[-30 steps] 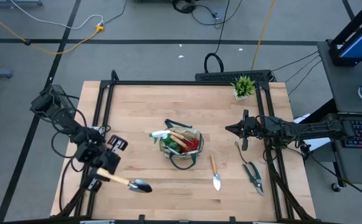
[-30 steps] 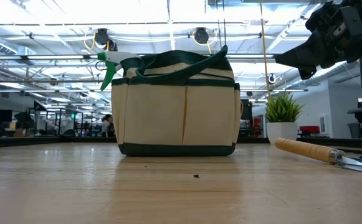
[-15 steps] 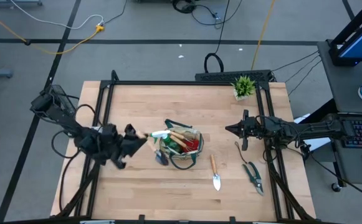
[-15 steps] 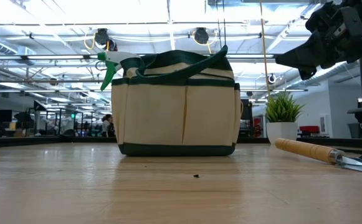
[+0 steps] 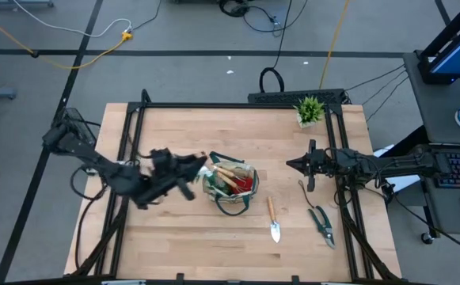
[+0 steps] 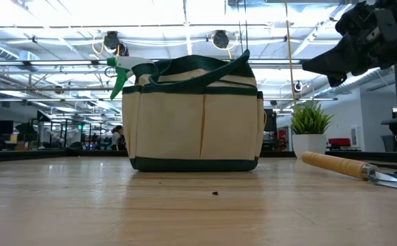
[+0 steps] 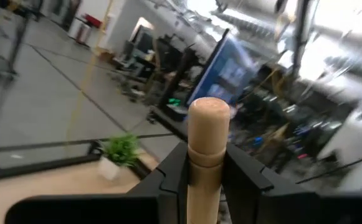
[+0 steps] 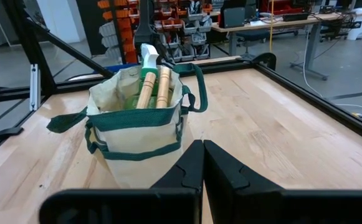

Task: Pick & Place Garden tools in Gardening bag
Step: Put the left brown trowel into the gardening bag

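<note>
On the desk's (image 5: 174, 229) near side lay a loose trowel (image 5: 272, 219), blade toward the near edge, and right of it the pruning shears (image 5: 321, 224), near the right edge; both apart from the bag; in the low view the trowel's wooden handle lay flat on the wood at the right. Gardening bag (image 5: 230, 187) stood upright about mid-desk, with wooden handles (image 8: 153, 86), something red and the green spray bottle (image 6: 121, 72) poking from its top. Left gripper (image 5: 188, 171) hung just left of the bag's rim, fingers (image 7: 246, 177) clamped on a wooden handle (image 7: 206, 149); the tool's head hidden. Right gripper (image 5: 292, 165) hovered right of the bag, well apart, its fingers pressed together on nothing. Small potted plant (image 5: 309, 110) sat at the far right corner.
</note>
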### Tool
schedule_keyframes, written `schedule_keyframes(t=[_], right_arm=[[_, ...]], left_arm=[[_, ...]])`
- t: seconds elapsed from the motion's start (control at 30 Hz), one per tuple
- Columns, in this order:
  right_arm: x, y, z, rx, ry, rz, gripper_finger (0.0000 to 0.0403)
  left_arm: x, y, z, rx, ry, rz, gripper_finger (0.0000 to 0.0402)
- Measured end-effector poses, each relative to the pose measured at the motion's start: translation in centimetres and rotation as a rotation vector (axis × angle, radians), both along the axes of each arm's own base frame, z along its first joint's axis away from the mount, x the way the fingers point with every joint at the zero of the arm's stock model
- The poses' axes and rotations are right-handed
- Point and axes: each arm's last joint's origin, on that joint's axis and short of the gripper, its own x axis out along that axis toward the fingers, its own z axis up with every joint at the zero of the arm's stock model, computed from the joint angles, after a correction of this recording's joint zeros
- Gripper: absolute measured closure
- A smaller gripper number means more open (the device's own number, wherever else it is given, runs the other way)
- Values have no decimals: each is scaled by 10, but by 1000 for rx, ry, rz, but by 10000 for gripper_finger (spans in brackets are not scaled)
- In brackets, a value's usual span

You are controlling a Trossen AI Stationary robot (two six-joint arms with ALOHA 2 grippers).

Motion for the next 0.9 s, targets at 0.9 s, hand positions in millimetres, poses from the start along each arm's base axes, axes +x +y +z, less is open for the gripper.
schedule_keyframes(t=[0.9], right_arm=[[0, 3, -2, 22, 20, 103, 403]], left_arm=[[138, 54, -32, -25, 376, -84, 330]])
